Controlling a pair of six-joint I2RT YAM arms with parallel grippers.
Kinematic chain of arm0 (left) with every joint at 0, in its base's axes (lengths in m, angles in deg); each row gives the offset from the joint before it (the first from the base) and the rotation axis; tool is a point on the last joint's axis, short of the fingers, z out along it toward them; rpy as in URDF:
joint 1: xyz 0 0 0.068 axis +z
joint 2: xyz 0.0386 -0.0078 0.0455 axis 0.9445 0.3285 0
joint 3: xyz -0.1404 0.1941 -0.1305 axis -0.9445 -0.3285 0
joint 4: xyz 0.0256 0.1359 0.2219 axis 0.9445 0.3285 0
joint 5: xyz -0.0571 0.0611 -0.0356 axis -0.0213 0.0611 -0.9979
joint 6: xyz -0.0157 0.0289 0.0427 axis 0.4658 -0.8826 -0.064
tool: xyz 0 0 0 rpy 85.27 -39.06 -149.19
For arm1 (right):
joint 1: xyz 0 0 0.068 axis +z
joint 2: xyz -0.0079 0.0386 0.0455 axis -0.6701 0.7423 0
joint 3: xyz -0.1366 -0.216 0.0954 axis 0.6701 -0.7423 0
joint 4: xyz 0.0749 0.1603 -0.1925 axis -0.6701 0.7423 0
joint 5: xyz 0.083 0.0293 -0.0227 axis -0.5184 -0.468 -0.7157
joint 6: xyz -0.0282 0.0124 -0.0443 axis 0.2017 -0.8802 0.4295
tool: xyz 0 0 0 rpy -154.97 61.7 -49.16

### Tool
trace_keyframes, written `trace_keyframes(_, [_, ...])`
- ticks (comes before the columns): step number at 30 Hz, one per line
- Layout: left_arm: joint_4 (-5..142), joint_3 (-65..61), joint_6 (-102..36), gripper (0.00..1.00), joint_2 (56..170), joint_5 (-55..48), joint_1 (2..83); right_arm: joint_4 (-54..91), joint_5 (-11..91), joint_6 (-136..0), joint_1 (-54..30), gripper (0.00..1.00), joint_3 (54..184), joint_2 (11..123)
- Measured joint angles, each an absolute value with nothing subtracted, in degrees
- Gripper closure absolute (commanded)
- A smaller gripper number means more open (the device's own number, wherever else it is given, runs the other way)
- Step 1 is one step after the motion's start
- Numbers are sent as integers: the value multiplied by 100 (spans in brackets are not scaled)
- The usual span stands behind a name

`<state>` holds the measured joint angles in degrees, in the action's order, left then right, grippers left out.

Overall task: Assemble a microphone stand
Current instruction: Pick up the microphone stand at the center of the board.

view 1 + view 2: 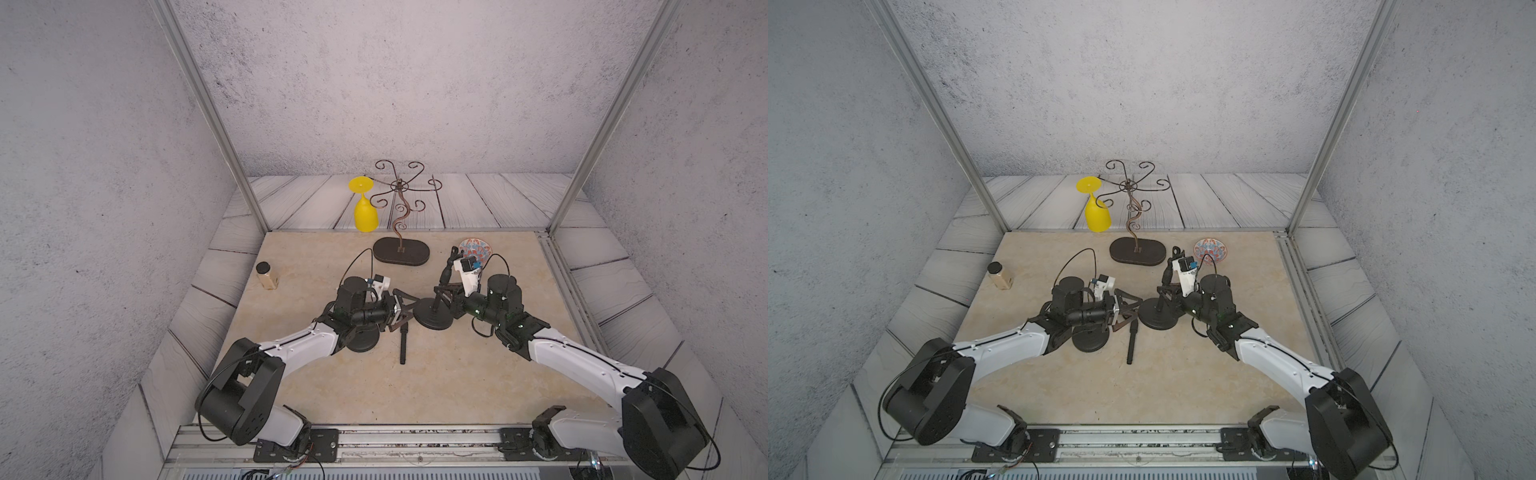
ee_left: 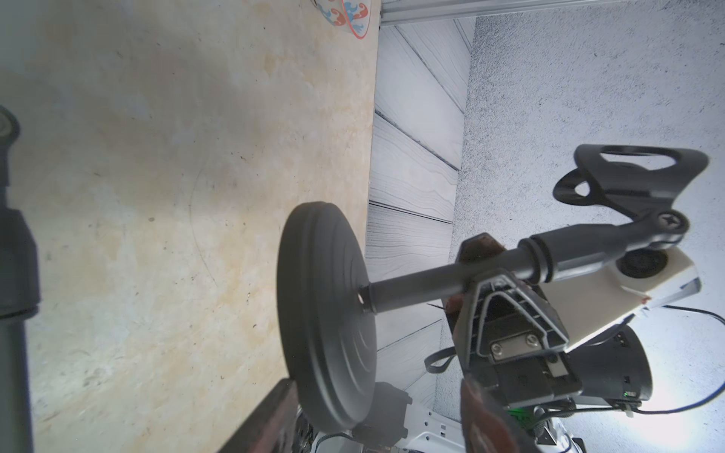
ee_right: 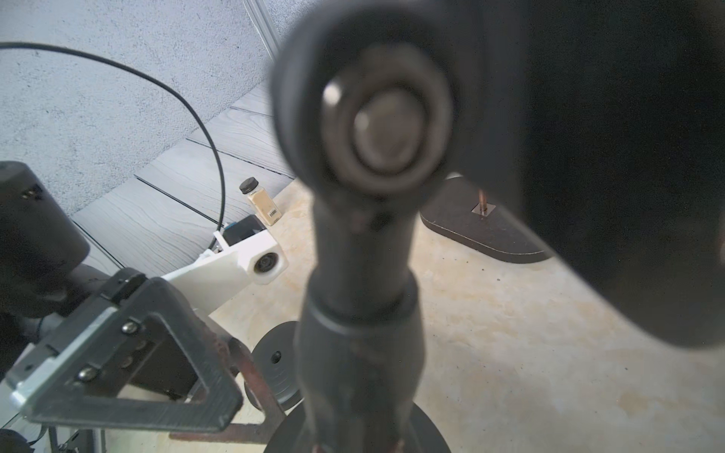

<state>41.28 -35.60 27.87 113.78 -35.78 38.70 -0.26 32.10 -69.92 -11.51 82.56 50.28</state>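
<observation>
a beige, marbled desk (image 1: 415,386) sits inside a booth of grey speckled walls, with grey plank-patterned panels around it and aluminium posts at its far corners. by the left edge stands a spice jar (image 1: 266,275) with a black lid. at the far edge a yellow glass (image 1: 365,210) hangs upside down from a scrolled wire rack (image 1: 401,251), and a patterned bowl (image 1: 475,248) sits toward the far right corner. near the middle, a spare black disc (image 1: 365,340) lies partly under the left arm, with a loose black rod (image 1: 403,345) flat on the desk just to its right. the left gripper (image 1: 410,311) is turned on its side, jaws apart and holding nothing, its tips just beside the left rim of the stand's round base (image 1: 432,323); whether they touch it cannot be told. the base is held up clear of the desk with the pole (image 2: 416,284) upright in its centre and the mic clip (image 2: 635,176) on top. the right gripper (image 1: 441,291) is clamped on the pole, above the base and below the clip
</observation>
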Motion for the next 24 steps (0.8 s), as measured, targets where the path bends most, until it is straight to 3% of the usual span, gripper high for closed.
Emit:
trace_keyframes(8, [3867,-3503,2913,44,11658,-3643,3715,-122,2808,-7178,-1170,98,8319,5028])
trace_keyframes(24, [3325,-3459,3779,97,11809,-3217,3534,-557,2784,-7228,-1232,100,8276,5020])
